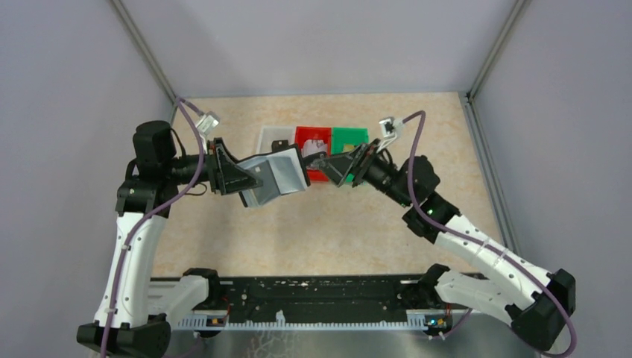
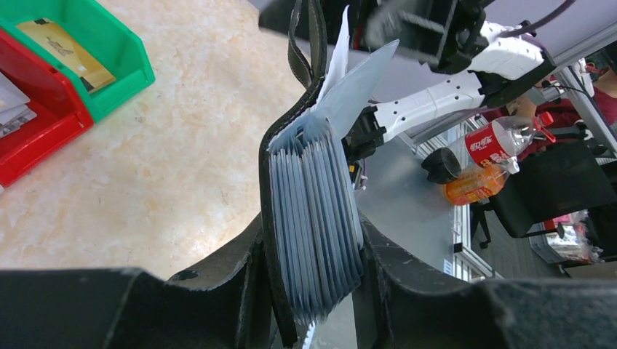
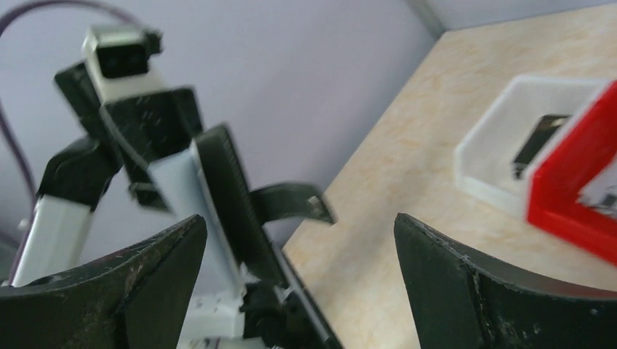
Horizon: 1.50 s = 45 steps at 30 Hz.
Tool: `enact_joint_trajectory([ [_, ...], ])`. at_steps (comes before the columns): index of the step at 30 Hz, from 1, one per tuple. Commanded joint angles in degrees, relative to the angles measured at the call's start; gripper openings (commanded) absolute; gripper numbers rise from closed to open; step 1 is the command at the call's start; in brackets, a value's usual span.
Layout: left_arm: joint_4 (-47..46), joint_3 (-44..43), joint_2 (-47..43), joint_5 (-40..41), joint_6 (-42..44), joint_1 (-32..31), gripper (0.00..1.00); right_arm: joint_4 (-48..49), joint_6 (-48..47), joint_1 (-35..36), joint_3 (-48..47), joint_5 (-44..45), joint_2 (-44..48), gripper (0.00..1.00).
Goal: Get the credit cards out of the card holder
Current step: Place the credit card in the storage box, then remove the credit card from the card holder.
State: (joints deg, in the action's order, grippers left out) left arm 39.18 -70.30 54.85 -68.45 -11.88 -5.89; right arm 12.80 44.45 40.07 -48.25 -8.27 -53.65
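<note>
From above, the left gripper [image 1: 250,181] is clamped on the card holder [image 1: 279,175]. The holder hangs open in the air above the table [image 1: 335,231], its pale grey inner side turned up. The right gripper [image 1: 326,165] sits just beside the holder's right edge (whether they touch I cannot tell). It is in front of a row of three bins: the white bin [image 1: 276,130], the red bin [image 1: 313,130] and the green bin [image 1: 354,138].

The left wrist view shows the holder's black cover and a thick stack of bluish plastic sleeves pinched between the left gripper's fingers [image 2: 415,283]. One leaf fans out at the top (a sleeve or a card, I cannot tell which). A gold card [image 2: 65,49] lies in the green bin, and pale grey cards [image 2: 13,109] lie in the red bin.

In the right wrist view the right gripper's jaws stand wide apart with nothing between them. The card holder is ahead of them, seen edge-on, with its strap tab [image 3: 291,202] sticking out to the right. A black card [image 3: 538,138] lies in the white bin.
</note>
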Motion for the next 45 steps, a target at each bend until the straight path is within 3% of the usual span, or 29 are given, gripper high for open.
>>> enact_joint_trajectory([
  [1,-5.8,0.77,-0.46,-1.3,-5.31,0.09,0.0,11.73,2.3,8.13,3.75,-4.55,0.29,0.99],
  [7,-11.01,2.92,-1.4,0.11,-10.97,0.09,0.0,23.94,-0.93,17.18,8.95,3.28,-1.26,0.99],
  [12,-10.09,2.56,-1.28,0.0,-11.09,0.09,0.0,25.33,-2.95,19.73,6.09,5.69,-5.82,0.95],
  [16,-10.15,2.51,-1.33,-0.47,-11.68,0.09,0.0,27.88,-1.64,19.78,4.35,8.04,-8.95,0.74],
  [22,-10.25,2.88,-1.45,-1.52,-12.25,0.09,0.0,31.98,2.27,19.78,4.69,11.47,-10.98,0.29],
  [28,-10.17,3.27,-1.51,-1.4,-12.53,0.09,0.01,35.56,6.94,19.78,6.19,13.91,-11.87,0.04],
  [32,-10.6,3.48,-1.88,-3.2,-12.82,0.09,0.33,35.96,9.45,19.8,7.29,16.08,-12.02,0.0],
  [45,-11.69,4.54,-3.49,-7.18,-12.32,0.09,0.6,35.19,8.33,19.78,9.29,17.14,-9.32,0.0],
])
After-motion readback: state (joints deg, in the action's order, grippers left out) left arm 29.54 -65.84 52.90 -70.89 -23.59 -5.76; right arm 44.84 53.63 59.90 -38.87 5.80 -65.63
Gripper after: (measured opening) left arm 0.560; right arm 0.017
